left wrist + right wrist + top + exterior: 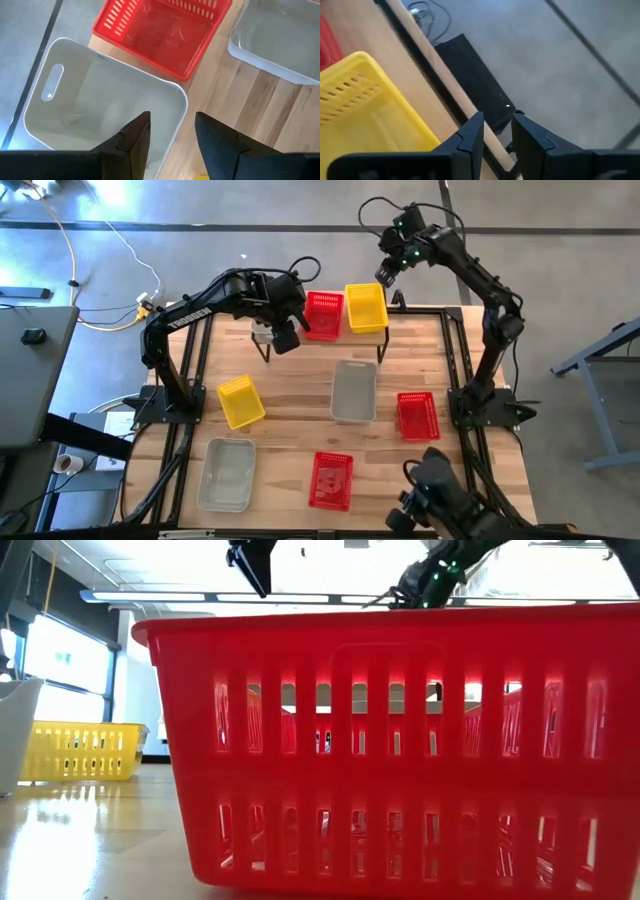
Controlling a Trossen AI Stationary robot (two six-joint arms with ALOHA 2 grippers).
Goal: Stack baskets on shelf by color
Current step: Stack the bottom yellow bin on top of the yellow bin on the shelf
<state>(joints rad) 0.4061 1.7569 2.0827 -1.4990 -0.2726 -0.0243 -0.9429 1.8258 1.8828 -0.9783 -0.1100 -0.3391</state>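
While the left gripper [170,131] hangs over the grey basket [100,105] on the shelf [380,340], its fingers spread and well above the basket's near wall, clamped on nothing, the job looks like seating that basket squarely at the shelf's left end. Beside it sit 1 red basket [323,314] and 1 yellow basket [366,308], so each colour has its spot started. To do this well, I'd say stay well clear so the wall isn't dragged along.

The right gripper [497,131] is moving beyond the table's far edge, fingers slightly parted, empty.

Down on the wooden tabletop [290,430]: 2 grey, 2 red, 1 yellow basket scattered well apart. Around it, grey floor, cables, and bright windows in the room behind.
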